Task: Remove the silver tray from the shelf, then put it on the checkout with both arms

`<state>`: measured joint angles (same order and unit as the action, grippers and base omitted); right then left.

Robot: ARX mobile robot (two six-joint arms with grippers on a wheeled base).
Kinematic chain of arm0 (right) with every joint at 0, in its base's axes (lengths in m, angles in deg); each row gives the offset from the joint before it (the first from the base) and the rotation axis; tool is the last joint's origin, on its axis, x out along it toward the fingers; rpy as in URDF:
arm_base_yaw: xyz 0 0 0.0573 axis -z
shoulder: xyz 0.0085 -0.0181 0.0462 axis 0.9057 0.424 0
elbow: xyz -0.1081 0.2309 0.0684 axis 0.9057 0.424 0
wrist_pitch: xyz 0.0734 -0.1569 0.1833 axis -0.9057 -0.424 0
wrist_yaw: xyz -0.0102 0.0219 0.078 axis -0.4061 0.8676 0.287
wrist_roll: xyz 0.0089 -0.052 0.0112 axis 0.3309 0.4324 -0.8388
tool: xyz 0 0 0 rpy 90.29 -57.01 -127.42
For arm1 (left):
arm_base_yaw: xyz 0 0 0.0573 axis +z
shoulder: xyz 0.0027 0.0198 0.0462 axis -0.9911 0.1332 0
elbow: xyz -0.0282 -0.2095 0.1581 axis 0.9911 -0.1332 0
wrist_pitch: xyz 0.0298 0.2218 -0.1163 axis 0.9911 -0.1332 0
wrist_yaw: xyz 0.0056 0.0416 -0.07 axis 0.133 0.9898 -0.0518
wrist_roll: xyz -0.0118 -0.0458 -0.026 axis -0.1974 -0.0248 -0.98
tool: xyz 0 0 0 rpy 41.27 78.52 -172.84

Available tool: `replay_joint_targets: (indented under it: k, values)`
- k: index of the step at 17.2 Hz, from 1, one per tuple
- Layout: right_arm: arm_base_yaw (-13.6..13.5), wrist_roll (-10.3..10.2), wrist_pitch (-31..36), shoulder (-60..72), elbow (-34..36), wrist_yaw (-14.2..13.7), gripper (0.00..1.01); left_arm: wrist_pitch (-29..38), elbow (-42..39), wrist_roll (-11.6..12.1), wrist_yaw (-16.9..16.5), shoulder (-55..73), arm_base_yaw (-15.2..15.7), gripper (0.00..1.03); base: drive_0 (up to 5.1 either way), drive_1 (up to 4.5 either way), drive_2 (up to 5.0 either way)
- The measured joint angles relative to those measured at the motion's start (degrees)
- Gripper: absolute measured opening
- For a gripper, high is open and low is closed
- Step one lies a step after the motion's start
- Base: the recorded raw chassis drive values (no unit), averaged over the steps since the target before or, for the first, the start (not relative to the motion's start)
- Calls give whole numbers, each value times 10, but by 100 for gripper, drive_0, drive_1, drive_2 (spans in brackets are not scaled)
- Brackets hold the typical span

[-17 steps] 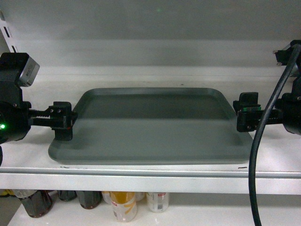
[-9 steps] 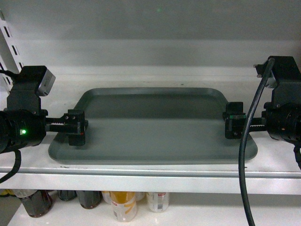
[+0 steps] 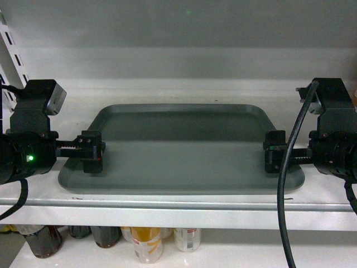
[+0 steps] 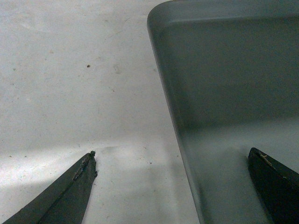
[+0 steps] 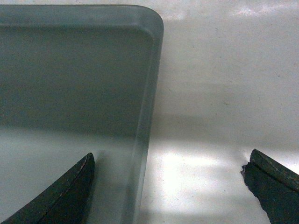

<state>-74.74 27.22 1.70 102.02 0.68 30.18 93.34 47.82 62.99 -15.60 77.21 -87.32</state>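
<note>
The silver tray (image 3: 181, 148) lies flat on the white shelf (image 3: 178, 207), long side toward me. My left gripper (image 3: 92, 152) is open at the tray's left edge. In the left wrist view the silver tray (image 4: 233, 93) has its rim between that gripper's (image 4: 173, 153) fingers, one finger over the shelf (image 4: 70, 84) and the other over the tray floor. My right gripper (image 3: 274, 152) is open at the right edge. In the right wrist view it (image 5: 170, 156) straddles the rim of the silver tray (image 5: 70, 70) the same way. The checkout is out of view.
Bottles and cans (image 3: 146, 243) stand on the lower shelf under the front lip. A slotted white upright (image 3: 10, 47) rises at the far left. The right arm's thick black cable (image 3: 285, 184) hangs in front of the shelf lip. The back wall stands close behind the tray.
Both grippers have come down at the tray's short sides, and each now has one finger over the tray. The tray has not moved.
</note>
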Motion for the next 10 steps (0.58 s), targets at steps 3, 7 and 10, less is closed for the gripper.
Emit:
replay_joint_targets:
  k: [3, 7, 10]
  values:
    - [-3, 0, 4, 4, -2, -6, 98, 7, 0, -1, 1, 5, -2, 98, 0, 0, 0]
    - [-4, -3, 12, 14, -8, -10, 98, 17, -1, -2, 1, 10, -3, 98, 0, 0, 0]
    - [-7, -5, 14, 15, -10, -16, 80, 23, -3, -2, -1, 10, -9, 81, 0, 0, 0]
